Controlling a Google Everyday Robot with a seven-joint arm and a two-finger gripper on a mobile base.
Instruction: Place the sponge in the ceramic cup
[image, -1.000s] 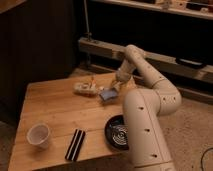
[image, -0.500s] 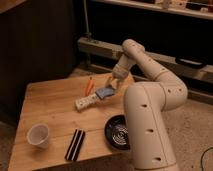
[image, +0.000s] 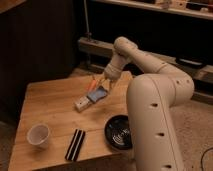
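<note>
Now the end effector (image: 102, 84), clenched on the soft blue-grey rectangular sponge (image: 98, 93), has eased it slightly across the wooden surface (image: 50, 105). The small round white ceramic cup (image: 39, 135) stands well apart, so the carry remains.

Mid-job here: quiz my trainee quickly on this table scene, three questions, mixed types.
1. True or false: the sponge already sits in the ceramic cup.
2. What lies between the cup and the black bowl? A) striped black bar B) spoon C) second cup
3. Where is the tool?
Key: 1 false; 2 A; 3 shut on the sponge, above the table's far side, near the white bottle.
</note>
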